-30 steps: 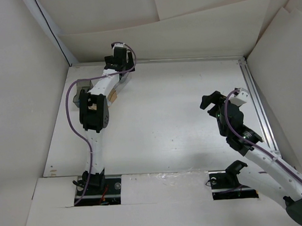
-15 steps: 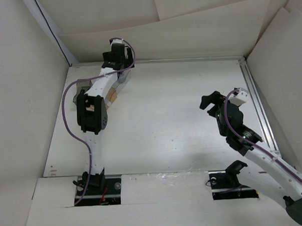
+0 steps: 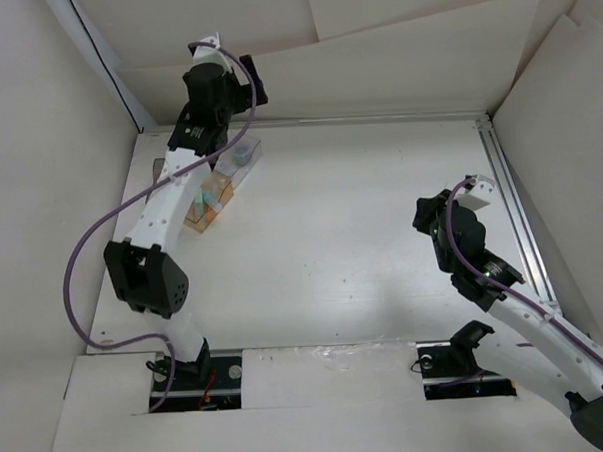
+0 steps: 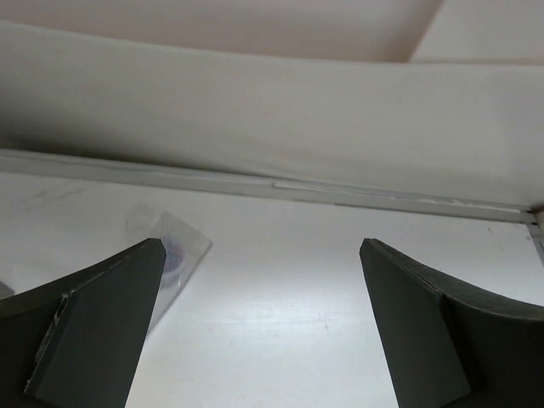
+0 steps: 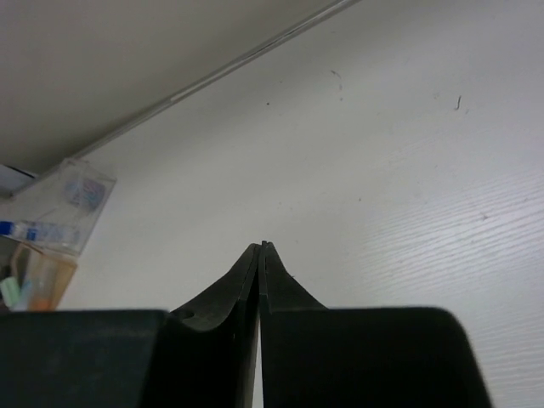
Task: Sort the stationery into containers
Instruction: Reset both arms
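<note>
- Hovering with fingers spread wide and empty, your left gripper (image 4: 263,255) has the clear bin (image 4: 189,246) well below its fingers; a careless descent could clip its rim.
- Your right gripper (image 5: 262,251), pinched shut on nothing, sits well apart from the amber bin (image 5: 49,274) holding markers (image 3: 206,200).

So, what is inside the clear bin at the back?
The clear bin holds what looks like a small blue-capped bottle and a purple item. Its cloudy walls blur anything else.

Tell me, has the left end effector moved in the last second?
Yes. The left end effector lifted up-left past the table's back edge, uncovering the clear bin.
</note>
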